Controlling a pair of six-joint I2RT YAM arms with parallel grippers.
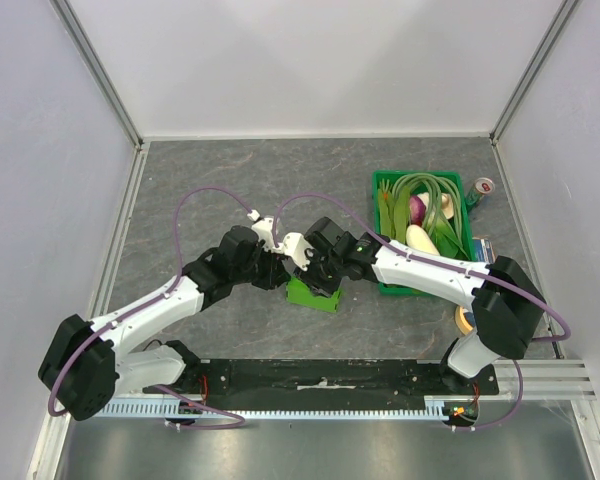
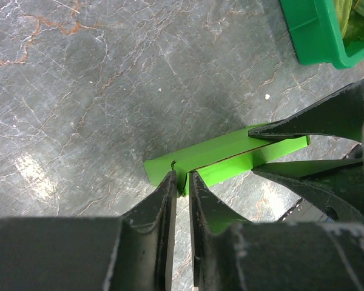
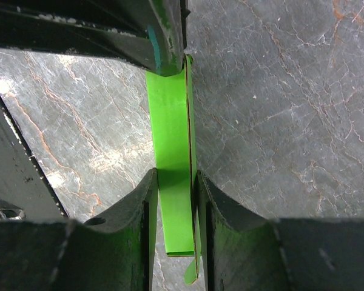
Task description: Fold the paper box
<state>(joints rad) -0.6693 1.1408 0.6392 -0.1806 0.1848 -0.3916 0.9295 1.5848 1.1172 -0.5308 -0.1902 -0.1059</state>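
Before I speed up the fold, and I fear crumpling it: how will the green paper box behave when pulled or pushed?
Probably floppy: the paper box shows as an opened-up body of thin card between the right fingers. Likely light, so a push would slide it across the table rather than tip it. It may buckle at creases, since the left fingers pinch only one end.

The paper box (image 1: 313, 294) is a small, bright lime-green piece of thin card, folded into a slim, raised box with an open seam along its length. It sits mid-scene, slightly toward the near side, its long side running left to right.
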